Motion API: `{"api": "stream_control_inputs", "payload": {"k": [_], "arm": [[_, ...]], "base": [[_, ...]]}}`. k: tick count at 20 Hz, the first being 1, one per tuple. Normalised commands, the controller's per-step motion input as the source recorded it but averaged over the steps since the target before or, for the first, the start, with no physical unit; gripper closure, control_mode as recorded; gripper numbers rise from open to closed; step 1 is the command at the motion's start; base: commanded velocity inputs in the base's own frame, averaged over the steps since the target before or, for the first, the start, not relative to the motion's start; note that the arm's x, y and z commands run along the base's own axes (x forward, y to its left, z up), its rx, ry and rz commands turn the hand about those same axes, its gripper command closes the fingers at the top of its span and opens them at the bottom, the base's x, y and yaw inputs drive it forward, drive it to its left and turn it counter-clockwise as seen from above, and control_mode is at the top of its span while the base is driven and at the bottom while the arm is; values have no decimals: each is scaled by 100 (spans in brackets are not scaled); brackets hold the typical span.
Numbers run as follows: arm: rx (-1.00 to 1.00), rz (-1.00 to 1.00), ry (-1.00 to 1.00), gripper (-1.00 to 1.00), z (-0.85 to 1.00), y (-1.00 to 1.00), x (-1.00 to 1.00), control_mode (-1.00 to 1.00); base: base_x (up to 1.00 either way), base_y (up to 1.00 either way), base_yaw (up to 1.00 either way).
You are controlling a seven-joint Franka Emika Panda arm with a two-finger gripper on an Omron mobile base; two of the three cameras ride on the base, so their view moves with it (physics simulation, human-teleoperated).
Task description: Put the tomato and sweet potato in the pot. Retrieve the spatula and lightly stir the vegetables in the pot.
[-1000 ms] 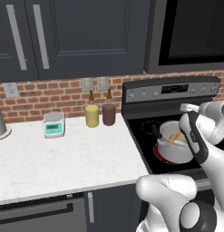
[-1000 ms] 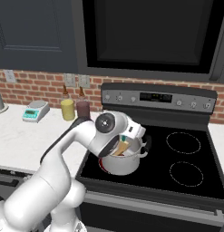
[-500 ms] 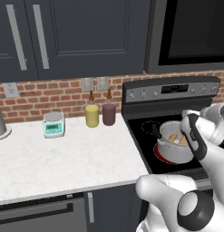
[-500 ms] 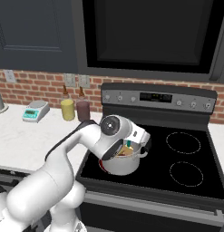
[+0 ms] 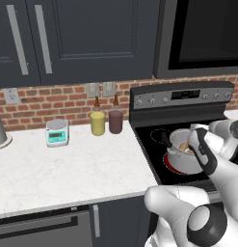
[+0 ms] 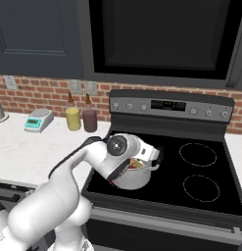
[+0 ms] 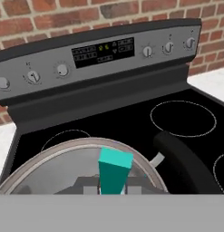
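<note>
Tool (image 7: 112, 189) clamped on spatula (image 7: 114, 170) inside pot (image 7: 50, 152) rim, open stovetop (image 7: 131, 118) beyond.

Pot (image 7: 63, 156) was shiny steel w/ dark handle, lower centre of hand view; spatula (image 7: 114, 172) handle teal. Stove (image 6: 201, 169) black glass, grey panel. Backsplash (image 5: 38, 103) red brick. Jars mid-frame: yellow jar (image 5: 98, 123), maroon jar (image 5: 115, 120). Counter (image 5: 67, 166) white marbled. Cabinets (image 5: 77, 41) dark navy.

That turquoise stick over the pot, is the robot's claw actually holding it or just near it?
Holding it. In the hand view the gripper is shut on the spatula, whose teal handle rises between the fingertips above the pot.
</note>
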Motion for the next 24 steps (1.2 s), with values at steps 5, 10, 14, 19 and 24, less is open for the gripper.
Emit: {"api": "stream_control_inputs", "payload": {"k": [5,10,14,19,24], "arm": [[2,3,-2,100,0,42,32,-100],[3,2,-5,100,6,28,16,-100],[0,0,-4,100,5,0,-5,-100],[0,0,0,100,7,-2,-45,-100],[0,0,12,100,40,0,-31,-100]], "base": [[0,0,0],[0,0,0],[0,0,0],[0,0,0],[0,0,0]]}}
